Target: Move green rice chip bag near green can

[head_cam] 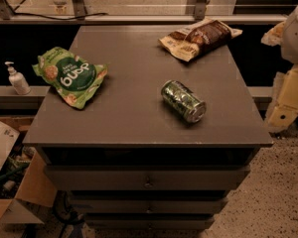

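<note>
Three things are seen on the table (134, 118): green bag (69, 77) at left, can (183, 101) laid sideways at right, well apart, brown bag (201, 37) behind; tool in view at the right edge, holding none of them, but whether it is open cannot be told.

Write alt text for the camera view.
A crinkly light-green rice chip bag lies left on a dark grey cabinet top, apart from a shiny green metal can on its side. A brown-and-cream snack bag lies behind; the gripper is in view at the right edge, though whether it is open cannot be told.

The pale arm (296, 29) hangs at the right edge, its claw (282, 114) lower down, pointing downward.
</note>
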Robot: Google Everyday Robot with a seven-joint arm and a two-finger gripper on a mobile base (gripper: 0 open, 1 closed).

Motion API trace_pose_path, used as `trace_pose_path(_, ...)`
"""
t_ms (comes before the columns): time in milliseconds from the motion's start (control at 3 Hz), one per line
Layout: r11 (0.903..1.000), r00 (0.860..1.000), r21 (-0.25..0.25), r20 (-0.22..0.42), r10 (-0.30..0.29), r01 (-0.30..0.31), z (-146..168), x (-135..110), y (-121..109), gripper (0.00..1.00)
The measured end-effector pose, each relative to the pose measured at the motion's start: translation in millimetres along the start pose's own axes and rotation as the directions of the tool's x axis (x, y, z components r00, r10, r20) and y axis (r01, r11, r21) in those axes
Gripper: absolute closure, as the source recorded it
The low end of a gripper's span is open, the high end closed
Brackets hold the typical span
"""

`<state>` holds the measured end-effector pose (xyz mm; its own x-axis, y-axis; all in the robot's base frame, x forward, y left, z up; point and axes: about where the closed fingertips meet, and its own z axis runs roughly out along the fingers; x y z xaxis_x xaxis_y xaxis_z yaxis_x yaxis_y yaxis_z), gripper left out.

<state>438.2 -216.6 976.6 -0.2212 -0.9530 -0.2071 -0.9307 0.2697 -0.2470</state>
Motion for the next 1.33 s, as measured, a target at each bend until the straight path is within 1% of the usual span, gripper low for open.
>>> trace_pose_path(333, 1.0, 1.0, 0.0, 0.001, 0.0, 0.0, 0.0, -0.1, -0.1, 0.0)
trace_pose_path(667, 0.9997, 0.999, 0.004, 0.035, -0.023, 0.023, -0.3, -7.8, -2.8, 0.0)
trace_pose_path(1000, 0.9984, 0.993, 0.006, 0.103, -0.057, 0.057, 7.3, -37.5, -10.9, 0.0)
trace_pose_path(1333, 0.9927, 0.976, 0.022, 0.183, -0.121, 0.119, 16.6, -84.5, -19.1, 0.0)
